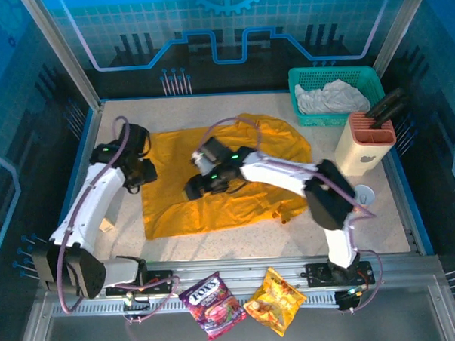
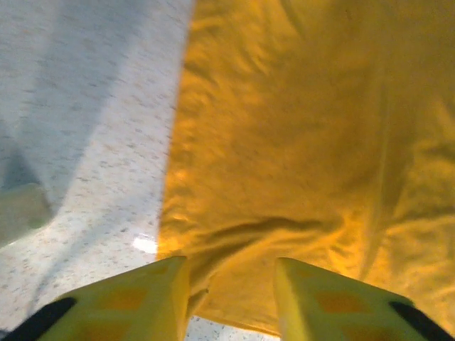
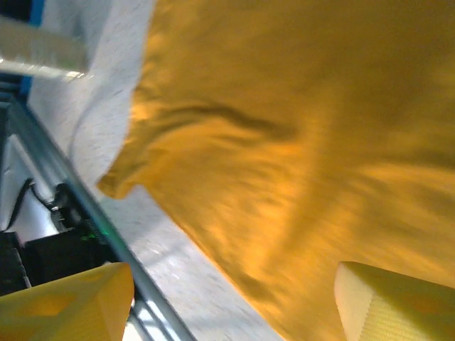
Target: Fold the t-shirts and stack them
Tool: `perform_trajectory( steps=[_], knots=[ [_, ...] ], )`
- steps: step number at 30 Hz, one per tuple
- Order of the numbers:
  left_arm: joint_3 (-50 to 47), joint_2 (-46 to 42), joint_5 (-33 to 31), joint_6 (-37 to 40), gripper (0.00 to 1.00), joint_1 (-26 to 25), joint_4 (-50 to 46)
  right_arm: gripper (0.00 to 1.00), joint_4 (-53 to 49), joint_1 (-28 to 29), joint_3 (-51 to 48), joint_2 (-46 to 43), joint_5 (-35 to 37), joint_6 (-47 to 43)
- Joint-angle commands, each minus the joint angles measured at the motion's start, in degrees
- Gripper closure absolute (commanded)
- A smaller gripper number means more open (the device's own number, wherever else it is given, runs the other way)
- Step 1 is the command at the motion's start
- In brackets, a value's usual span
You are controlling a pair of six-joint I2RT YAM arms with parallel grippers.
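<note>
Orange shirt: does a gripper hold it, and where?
The right gripper is open above the orange shirt, holding nothing. The left gripper is above an edge of the shirt, holding nothing.

Bright overhead light; motion-blurred right wrist view.

2 t-shirts [image 1: 213,179] [image 1: 331,96], 2 snack packets [image 1: 212,303] [image 1: 274,300], 1 basket [image 1: 333,72], 1 knife block [image 1: 365,145], 2 arms [image 1: 89,203] [image 1: 288,171].

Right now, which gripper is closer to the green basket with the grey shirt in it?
The right. The right gripper is over the middle of the orange t-shirt; the left gripper is at its left edge, farther from the green basket.
</note>
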Motion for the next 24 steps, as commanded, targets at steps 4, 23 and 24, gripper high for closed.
perform_trajectory(
  steps=[4, 23, 24],
  knots=[
    [-11.52, 5.77, 7.88, -6.51, 0.74, -2.80, 10.88, 0.27, -13.45, -3.97, -16.44, -18.09, 22.79, 0.33],
    [-11.76, 25.31, 1.96, -7.33, 0.79, 1.36, 22.39, 0.34, -11.78, -30.47, -40.03, -33.01, 27.57, 6.73],
    [-11.44, 25.58, 1.79, -6.97, 0.79, 2.06, 22.38, 0.35, -11.39, -31.32, -40.33, -32.36, 27.56, 7.01]
  ],
)
